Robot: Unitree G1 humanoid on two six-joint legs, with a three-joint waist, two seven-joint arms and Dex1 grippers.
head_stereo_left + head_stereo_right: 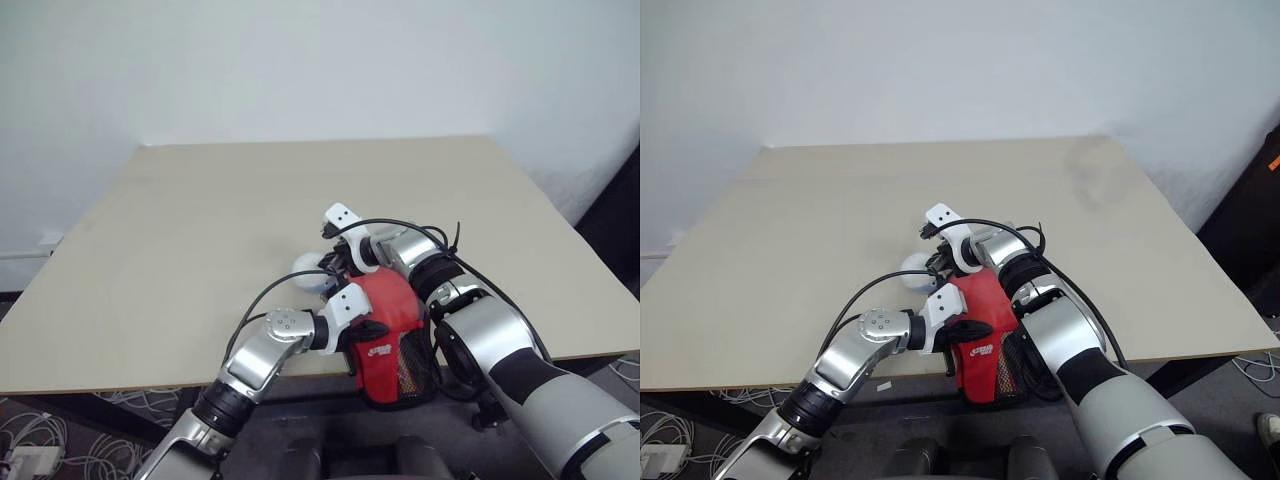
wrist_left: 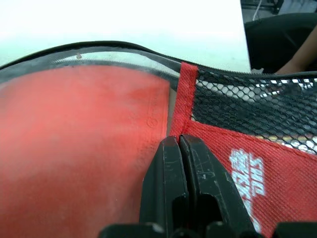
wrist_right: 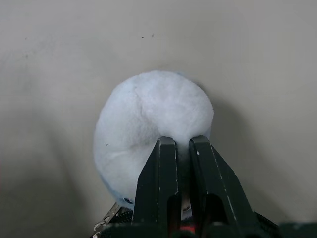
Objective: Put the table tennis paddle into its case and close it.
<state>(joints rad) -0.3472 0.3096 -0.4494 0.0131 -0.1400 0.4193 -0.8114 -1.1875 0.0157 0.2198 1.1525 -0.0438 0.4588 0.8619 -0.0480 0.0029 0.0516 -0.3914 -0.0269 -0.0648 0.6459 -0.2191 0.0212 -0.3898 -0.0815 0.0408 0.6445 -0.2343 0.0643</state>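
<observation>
The red case [image 1: 388, 300] lies at the table's near edge, its black mesh pocket [image 1: 415, 365] hanging over the edge. The table tennis paddle is hidden. My left gripper [image 2: 178, 141] is shut, its tips resting against the case where a red seam strip meets the mesh [image 2: 257, 104]. My right gripper [image 3: 182, 144] is shut at the far end of the case, its tips at the near edge of a white fluffy ball [image 3: 148, 119]. A metal zip pull [image 3: 106, 218] shows beside its fingers; I cannot tell whether anything is pinched between them.
The light wooden table [image 1: 200, 220] stretches out ahead and to both sides of the case. A white wall stands behind it. Cables [image 1: 60, 455] lie on the floor at the lower left.
</observation>
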